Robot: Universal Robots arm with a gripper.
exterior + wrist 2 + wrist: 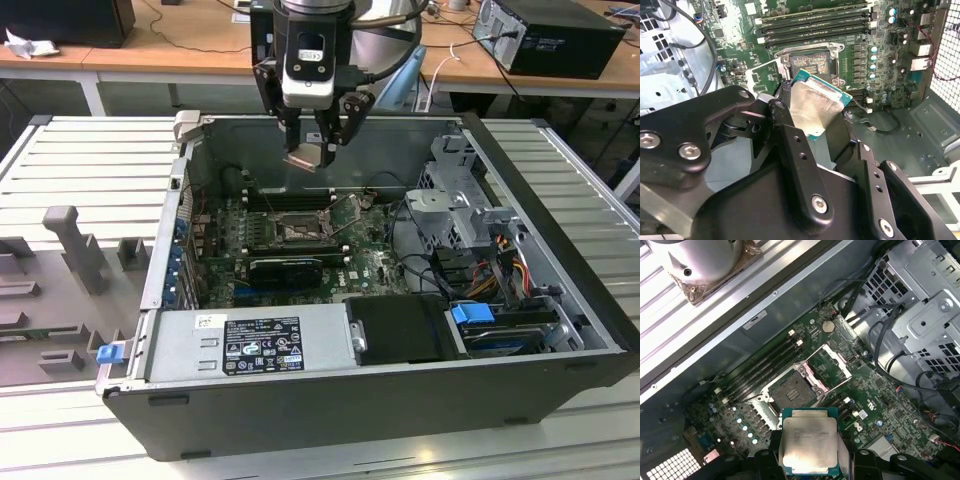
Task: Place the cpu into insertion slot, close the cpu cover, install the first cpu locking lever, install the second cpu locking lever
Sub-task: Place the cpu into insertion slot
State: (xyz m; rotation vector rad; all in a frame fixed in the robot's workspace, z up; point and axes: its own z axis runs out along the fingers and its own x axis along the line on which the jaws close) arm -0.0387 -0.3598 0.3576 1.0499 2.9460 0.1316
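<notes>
My gripper [312,152] hangs inside the open computer case, above the green board, shut on the cpu [308,158] by its edges. In both wrist views the cpu [815,107] [807,442] shows its pale silver top and green rim, held roughly flat between the black fingers [785,125]. Below it and apart from it lies the insertion slot [299,229] [810,62] [790,390], a dark square pin field in a metal frame, with nothing in it. The cpu cover [830,365] [761,77] stands swung open beside the slot.
Memory slots [765,365] run along one side of the slot. A black heatsink block [285,268], the power supply [250,345], a metal drive cage [450,200] and loose cables [505,265] crowd the case. Grey fixtures [75,245] stand on the table at the exterior view's left.
</notes>
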